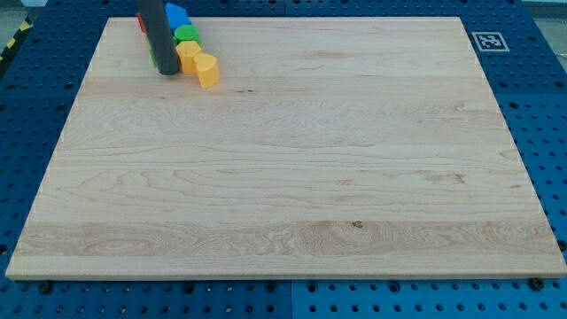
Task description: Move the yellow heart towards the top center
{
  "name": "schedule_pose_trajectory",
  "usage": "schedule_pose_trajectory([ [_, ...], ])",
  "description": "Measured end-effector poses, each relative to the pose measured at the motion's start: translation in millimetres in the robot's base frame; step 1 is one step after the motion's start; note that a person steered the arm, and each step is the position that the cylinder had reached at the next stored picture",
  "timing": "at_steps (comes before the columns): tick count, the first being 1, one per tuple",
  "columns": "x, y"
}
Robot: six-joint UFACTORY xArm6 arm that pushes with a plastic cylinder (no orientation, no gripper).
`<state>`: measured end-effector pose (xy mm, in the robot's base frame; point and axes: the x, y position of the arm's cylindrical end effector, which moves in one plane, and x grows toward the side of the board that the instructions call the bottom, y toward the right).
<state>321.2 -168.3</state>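
Observation:
The yellow heart (206, 69) lies near the view's top left on the wooden board (283, 177). It touches another yellow block (189, 56) just up and left of it. My rod comes down from the view's top, and my tip (167, 72) rests on the board just left of these two yellow blocks, about a block's width from the heart. A green block (187, 35) and a blue block (177, 15) sit above the yellow ones. A red block (140, 21) peeks out behind the rod on its left.
The blocks form a tight cluster at the board's top left corner. A black-and-white marker tag (487, 41) sits off the board's top right corner. Blue perforated table surface (35, 97) surrounds the board.

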Motion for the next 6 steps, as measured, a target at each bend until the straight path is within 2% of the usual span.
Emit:
schedule_pose_trajectory([
  [2,20.9,41.3],
  [5,-6.1,55.2],
  [6,-6.1,83.6],
])
